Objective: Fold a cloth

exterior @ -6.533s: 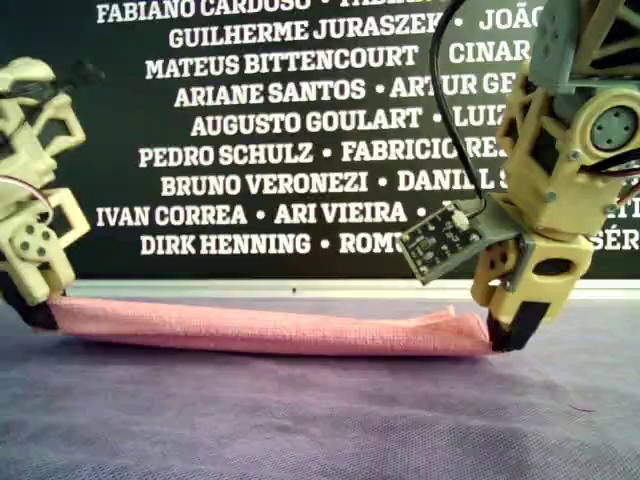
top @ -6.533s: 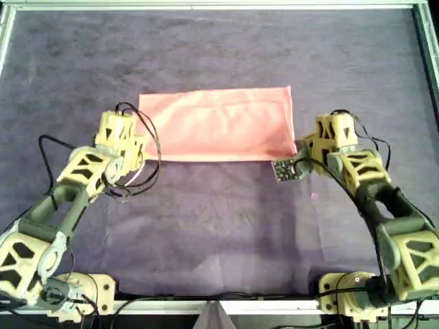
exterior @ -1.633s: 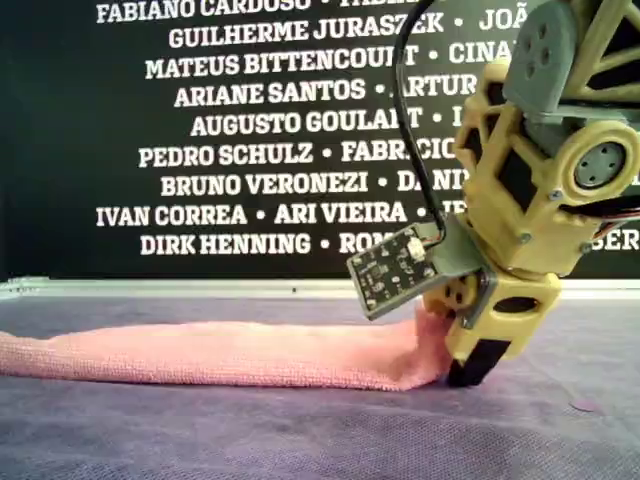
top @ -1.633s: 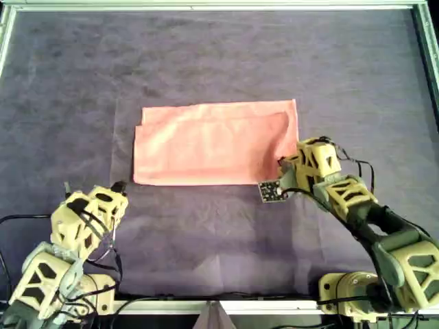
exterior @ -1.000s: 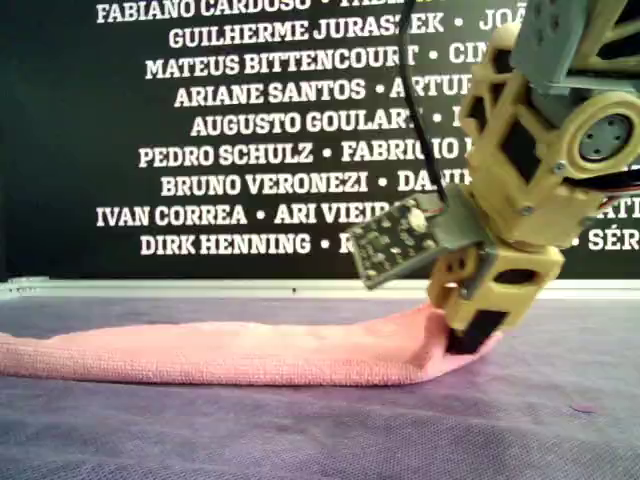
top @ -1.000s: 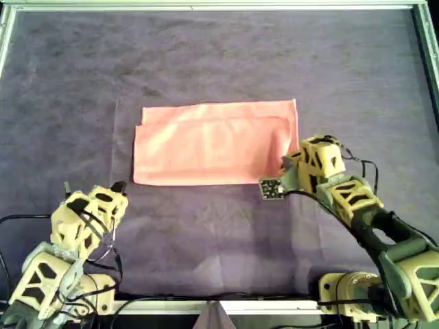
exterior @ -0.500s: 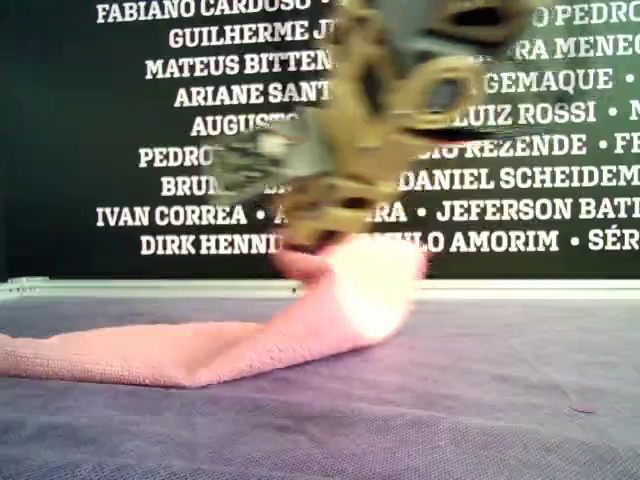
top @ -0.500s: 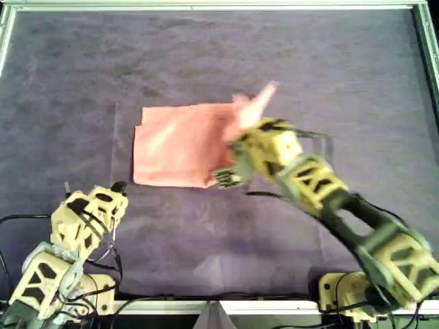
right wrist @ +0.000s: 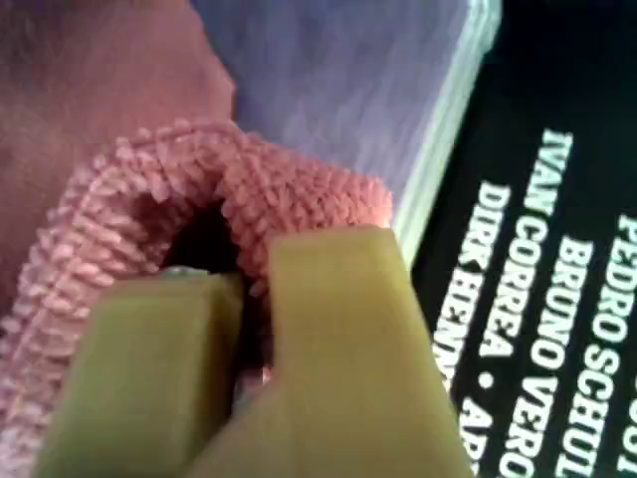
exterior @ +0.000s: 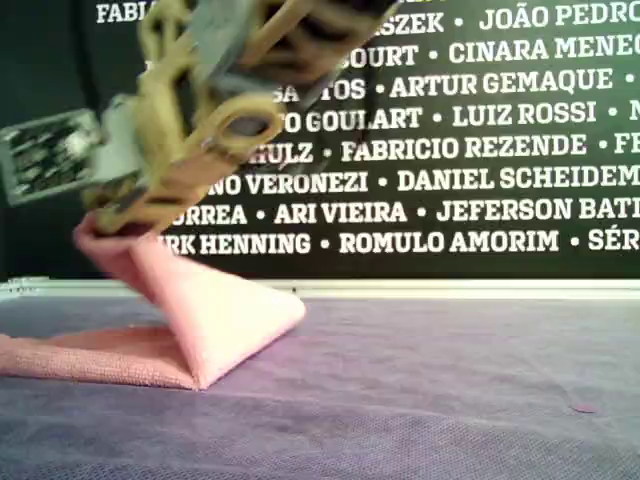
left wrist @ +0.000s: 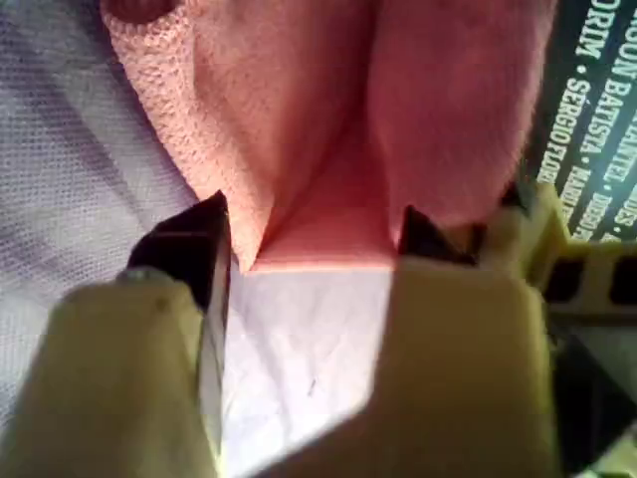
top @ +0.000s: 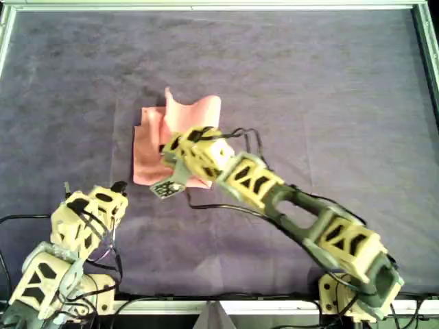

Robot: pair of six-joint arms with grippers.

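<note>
The salmon-pink cloth (top: pixel 146 155) lies on the purple mat at the overhead view's left of centre. One end is lifted and doubled back over the rest. My second gripper (top: pixel 175 142) is shut on that lifted end and holds it above the flat part; the pinch shows close up in the second wrist view (right wrist: pixel 249 289). In the exterior view the cloth (exterior: pixel 220 312) hangs as a slanted flap from that gripper (exterior: pixel 100 225). My first gripper (top: pixel 114 191) sits low, near the cloth's near corner. It is open and empty, with the cloth (left wrist: pixel 328 119) ahead of its jaws.
The dark purple felt mat (top: pixel 322 82) covers the whole table inside a pale metal frame (top: pixel 206 5). A black banner with white names (exterior: pixel 480 150) stands behind the table. A small circuit board (top: pixel 164 188) sticks out from the second wrist.
My second gripper has lifted the cloth's right end and swept it leftward in the overhead view, over the rest. The first arm pulled back earlier and has stayed still since.
</note>
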